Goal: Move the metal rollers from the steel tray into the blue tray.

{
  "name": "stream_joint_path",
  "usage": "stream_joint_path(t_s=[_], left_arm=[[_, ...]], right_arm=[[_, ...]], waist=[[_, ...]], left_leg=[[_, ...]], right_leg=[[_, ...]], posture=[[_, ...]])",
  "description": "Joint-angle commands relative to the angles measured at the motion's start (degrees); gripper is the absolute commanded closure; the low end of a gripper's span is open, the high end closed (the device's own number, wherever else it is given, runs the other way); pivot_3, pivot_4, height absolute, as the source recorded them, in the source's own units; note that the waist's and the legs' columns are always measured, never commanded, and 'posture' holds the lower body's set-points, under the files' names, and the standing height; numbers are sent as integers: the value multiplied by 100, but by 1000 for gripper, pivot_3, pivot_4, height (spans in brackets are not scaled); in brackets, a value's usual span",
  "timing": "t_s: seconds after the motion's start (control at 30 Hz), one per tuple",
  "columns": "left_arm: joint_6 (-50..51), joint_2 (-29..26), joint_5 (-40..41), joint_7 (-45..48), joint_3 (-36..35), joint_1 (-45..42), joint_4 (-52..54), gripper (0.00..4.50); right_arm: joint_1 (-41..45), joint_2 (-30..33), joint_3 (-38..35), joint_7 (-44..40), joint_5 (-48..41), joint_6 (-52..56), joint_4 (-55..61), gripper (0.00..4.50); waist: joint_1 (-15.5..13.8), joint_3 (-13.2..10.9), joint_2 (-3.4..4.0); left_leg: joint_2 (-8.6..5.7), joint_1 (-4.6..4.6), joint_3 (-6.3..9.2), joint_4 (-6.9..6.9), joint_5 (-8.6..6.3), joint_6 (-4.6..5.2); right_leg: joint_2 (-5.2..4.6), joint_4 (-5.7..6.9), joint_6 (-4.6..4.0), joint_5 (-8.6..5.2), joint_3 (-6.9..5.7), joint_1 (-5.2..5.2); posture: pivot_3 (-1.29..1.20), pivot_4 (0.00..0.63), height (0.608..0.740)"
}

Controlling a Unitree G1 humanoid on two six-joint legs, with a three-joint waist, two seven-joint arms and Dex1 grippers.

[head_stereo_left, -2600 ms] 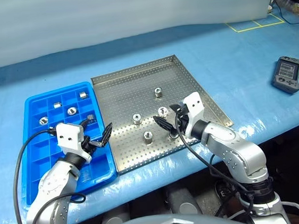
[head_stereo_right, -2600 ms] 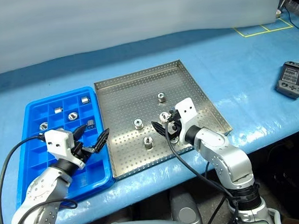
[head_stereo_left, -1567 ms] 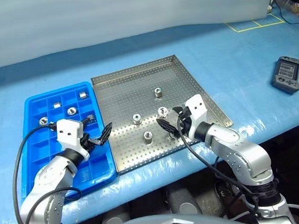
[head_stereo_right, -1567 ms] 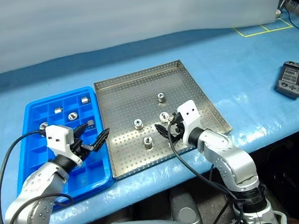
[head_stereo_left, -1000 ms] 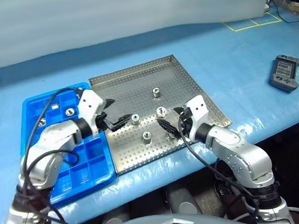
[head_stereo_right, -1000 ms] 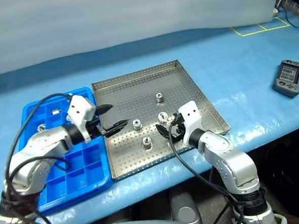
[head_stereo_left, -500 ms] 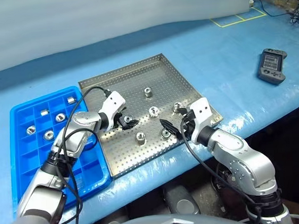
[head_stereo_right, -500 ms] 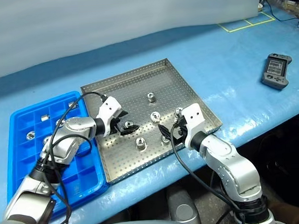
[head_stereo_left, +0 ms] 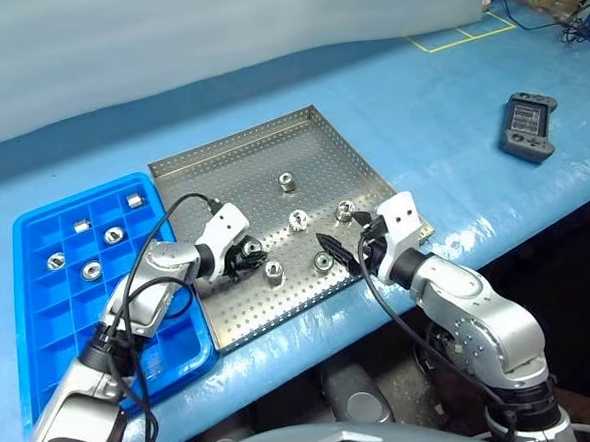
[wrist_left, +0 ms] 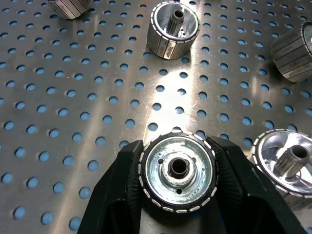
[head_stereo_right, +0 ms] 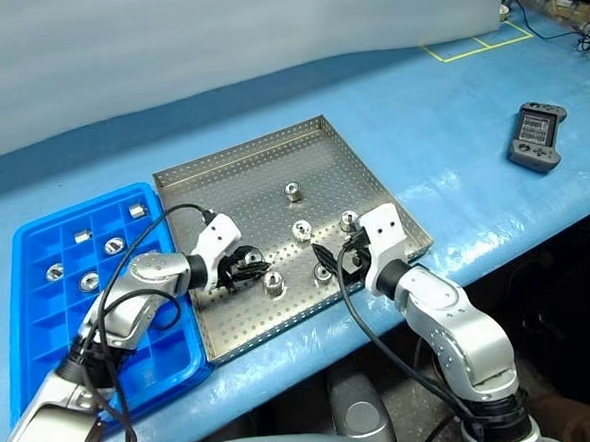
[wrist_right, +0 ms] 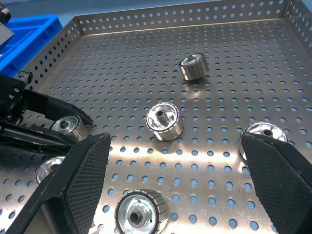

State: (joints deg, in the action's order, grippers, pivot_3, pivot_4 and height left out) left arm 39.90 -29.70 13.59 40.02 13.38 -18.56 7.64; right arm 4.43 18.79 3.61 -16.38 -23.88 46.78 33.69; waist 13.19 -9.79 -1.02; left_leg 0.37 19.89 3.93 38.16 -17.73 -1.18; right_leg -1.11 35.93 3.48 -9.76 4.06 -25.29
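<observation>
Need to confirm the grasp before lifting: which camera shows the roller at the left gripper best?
The left wrist view: the roller sits face-up between the left gripper jaws, both fingers against its ribbed rim. In the head views it is small and partly hidden behind the fingers; the right wrist view shows it from the side.

We see a bench covered in blue sheeting point(head_stereo_left: 418, 103). Directly on it lie the steel tray point(head_stereo_left: 221, 165) near the centre, the blue tray point(head_stereo_left: 39, 297) just beside it at nine o'clock, and a dark handheld controller point(head_stereo_left: 526, 127) well apart at three o'clock.
</observation>
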Motion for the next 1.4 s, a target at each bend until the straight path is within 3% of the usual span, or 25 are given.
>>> stream_joint_path(t_s=[0.03,0.17,0.43,0.77,1.1,1.37,1.4], left_arm=[[-325,576,446,-715,-1085,152,900,2801],[-437,1346,340,-2039,-2002,383,1468,2801],[-548,2139,-461,-3984,-2956,1534,2534,2801],[-380,2432,-1098,-5022,-3528,2363,2695,2801],[287,2822,-1063,-5323,-3682,2466,2444,2801],[535,2750,-1052,-5318,-3707,2118,2552,166],[520,2732,-1039,-5300,-3715,2048,2572,55]], right_arm=[[119,-23,12,-70,-41,-75,75,0],[177,-33,78,-129,-47,-56,30,0],[305,-47,246,-286,-69,-50,-145,0],[564,-19,369,-511,-55,-45,-389,0],[548,2,361,-529,-71,-5,-352,0],[474,68,292,-495,-85,19,-262,0],[465,81,277,-486,-84,19,-248,0]], waist=[[-31,0,0],[-106,2,0],[-295,4,-1],[-644,10,-11],[-707,15,-14],[-681,14,-16],[-670,14,-17]], left_leg=[[0,2,1,2,0,0],[-1,8,1,9,0,0],[-2,-7,-7,10,0,0],[-4,-11,-5,14,-1,1],[-6,-19,-4,13,-1,1],[-5,-31,-1,14,-1,1],[-5,-30,-1,15,-1,1]], right_leg=[[-1,0,0,0,-1,-2],[-3,0,5,6,-1,-3],[1,0,8,7,8,11],[-1,-2,10,9,4,16],[-3,-5,9,8,0,28],[-3,-5,-20,-12,-5,66],[-3,-5,-19,-12,-5,66]], posture=[[-223,150,740],[-199,150,740],[-127,150,740],[-81,150,740],[-99,150,740],[-127,150,740],[-129,150,740]])
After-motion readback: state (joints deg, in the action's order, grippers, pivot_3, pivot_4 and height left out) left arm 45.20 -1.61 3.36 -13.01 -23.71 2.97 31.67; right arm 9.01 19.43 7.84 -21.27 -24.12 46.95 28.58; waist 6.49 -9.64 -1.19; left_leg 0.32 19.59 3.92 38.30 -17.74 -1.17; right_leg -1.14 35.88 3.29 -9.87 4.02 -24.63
